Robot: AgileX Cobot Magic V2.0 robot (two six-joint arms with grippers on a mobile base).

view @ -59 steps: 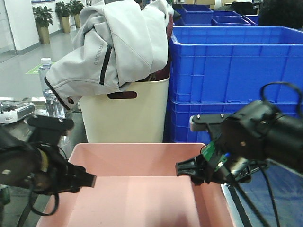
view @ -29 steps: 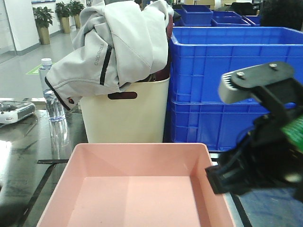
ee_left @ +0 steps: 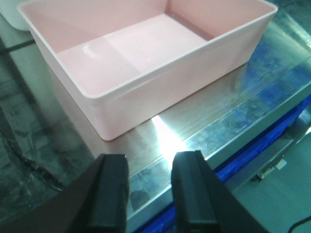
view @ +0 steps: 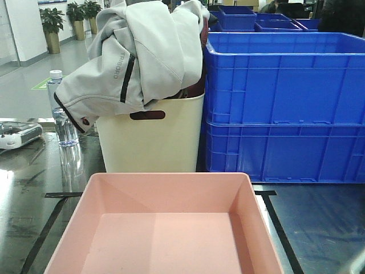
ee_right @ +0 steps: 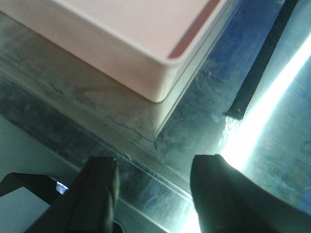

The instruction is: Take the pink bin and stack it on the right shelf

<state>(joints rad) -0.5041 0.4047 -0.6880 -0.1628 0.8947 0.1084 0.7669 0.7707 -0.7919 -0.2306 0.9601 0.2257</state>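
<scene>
Since the pink bin sits empty near the shelf's front edge, likely light, stiff, slick-walled, I'd pinch its rolled rim, my left gripper and right gripper both released.

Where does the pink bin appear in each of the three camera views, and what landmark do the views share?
Front-facing view: the pink bin fills the bottom centre, before the cream bucket.
Left wrist view: it spans the upper frame, above the open left tool.
Right wrist view: only one corner shows, top left, above the open right tool.
Shared landmark: the glossy grey shelf under it.
</scene>
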